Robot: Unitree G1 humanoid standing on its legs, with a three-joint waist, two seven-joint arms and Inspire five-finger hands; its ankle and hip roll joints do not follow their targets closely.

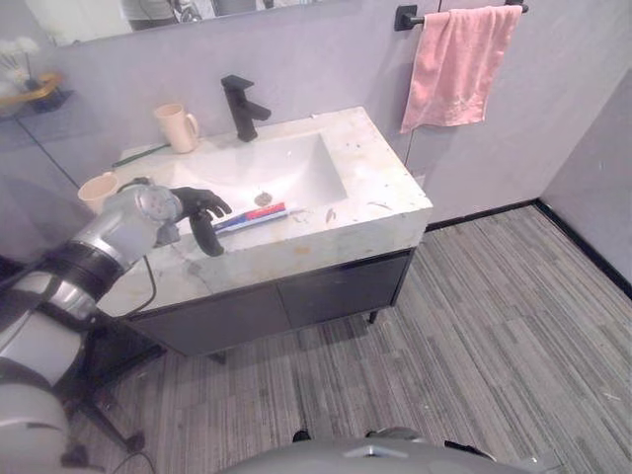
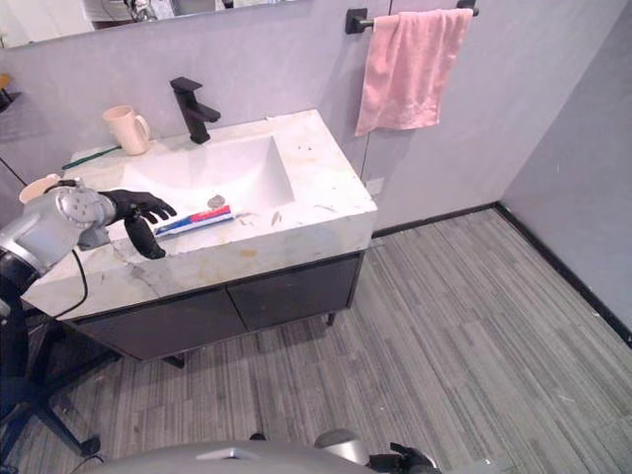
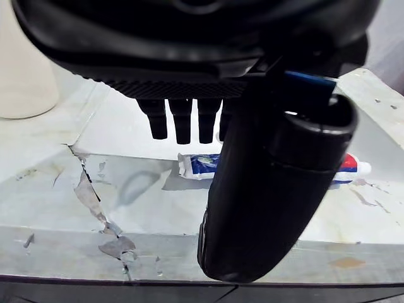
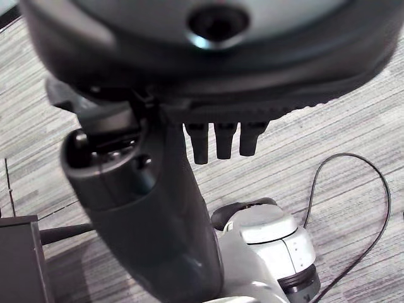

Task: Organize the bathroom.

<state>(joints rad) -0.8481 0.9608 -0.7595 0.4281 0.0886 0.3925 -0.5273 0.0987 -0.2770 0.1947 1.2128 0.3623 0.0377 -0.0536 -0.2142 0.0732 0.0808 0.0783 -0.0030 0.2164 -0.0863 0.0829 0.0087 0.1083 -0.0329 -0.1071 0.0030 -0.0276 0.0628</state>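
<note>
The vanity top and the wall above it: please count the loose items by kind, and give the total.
Cups: 2, one cup by the faucet, one cup at the left edge
Toothpaste tube: 1
Green toothbrush: 1
Pink towel on the wall bar: 1
Total: 5
The open left hand hovers beside the tube.

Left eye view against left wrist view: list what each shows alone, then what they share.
Left eye alone: the black faucet, the pink towel on its bar, a cream mug behind the basin. Left wrist alone: no other item. Shared: chipped patches on the counter's front edge, and the open left hand above the toothpaste tube on the marble counter.
</note>
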